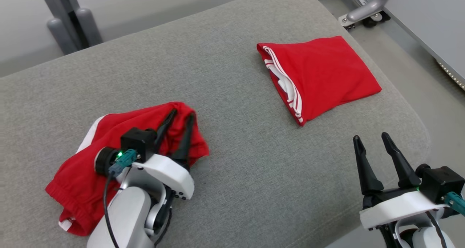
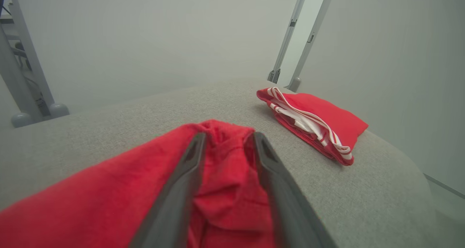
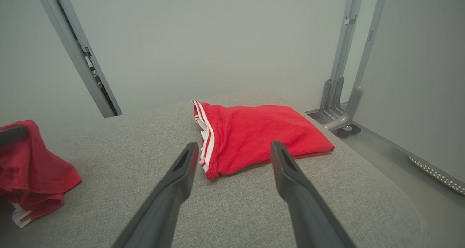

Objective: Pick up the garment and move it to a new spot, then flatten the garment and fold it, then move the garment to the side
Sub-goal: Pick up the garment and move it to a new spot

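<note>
The crumpled red shorts [image 1: 78, 182] near the cushion's [image 1: 232, 160] left edge are soft and light; better to take them at the waistband. Left gripper [image 1: 182, 113] stands narrowly parted around the cloth, right gripper [image 1: 370, 136] is wide and empty.

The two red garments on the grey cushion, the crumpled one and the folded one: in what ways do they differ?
The crumpled garment lies bunched and wrinkled; the folded garment is a neat flat packet. The crumpled garment has the left tool over it; the folded garment lies apart, touched by nothing. Both are red with white trim, on the grey cushion.
</note>
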`<state>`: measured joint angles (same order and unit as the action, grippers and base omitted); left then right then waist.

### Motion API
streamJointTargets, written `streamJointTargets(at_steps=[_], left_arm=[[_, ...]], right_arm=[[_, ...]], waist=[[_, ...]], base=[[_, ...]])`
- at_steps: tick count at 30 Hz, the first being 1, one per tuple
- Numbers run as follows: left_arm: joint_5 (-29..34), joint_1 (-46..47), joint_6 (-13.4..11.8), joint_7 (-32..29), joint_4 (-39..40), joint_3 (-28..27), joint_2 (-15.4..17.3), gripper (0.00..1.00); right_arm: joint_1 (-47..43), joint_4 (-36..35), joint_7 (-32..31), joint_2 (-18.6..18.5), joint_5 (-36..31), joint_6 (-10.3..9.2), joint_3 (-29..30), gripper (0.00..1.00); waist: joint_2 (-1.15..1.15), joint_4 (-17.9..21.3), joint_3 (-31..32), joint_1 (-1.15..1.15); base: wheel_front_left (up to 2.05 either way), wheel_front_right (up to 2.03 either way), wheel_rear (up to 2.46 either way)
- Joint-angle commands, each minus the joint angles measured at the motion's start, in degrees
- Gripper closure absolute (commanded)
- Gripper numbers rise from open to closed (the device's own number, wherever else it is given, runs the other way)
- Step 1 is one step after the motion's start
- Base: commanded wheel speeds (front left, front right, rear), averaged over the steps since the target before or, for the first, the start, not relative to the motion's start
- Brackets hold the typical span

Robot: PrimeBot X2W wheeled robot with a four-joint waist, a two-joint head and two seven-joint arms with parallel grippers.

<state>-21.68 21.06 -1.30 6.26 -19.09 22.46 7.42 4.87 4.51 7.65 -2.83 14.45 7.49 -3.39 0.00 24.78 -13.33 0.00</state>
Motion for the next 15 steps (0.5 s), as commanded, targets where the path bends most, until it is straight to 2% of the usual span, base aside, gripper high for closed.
streamJointTargets(at_steps=[1,8,15], left_arm=[[-0.82,1.41,0.9,0.55,-0.8,0.31,-0.38,0.0],[-2.24,1.05,2.25,2.73,0.93,0.6,-1.32,0.0],[-3.05,-1.06,0.34,5.72,6.42,-2.9,0.93,0.0]], right_arm=[[0.56,0.15,0.47,-0.19,0.36,0.0,0.45,0.0],[0.93,0.0,0.5,-0.22,-0.15,-0.01,0.91,0.0],[1.19,-0.44,0.37,-0.25,-0.62,0.0,1.17,0.0]], waist=[[0.0,-1.36,0.46,0.0],[0.0,-5.61,1.35,0.0],[0.0,-11.0,1.91,0.0]], base=[[0.0,0.0,0.0],[0.0,0.0,0.0],[0.0,0.0,0.0]])
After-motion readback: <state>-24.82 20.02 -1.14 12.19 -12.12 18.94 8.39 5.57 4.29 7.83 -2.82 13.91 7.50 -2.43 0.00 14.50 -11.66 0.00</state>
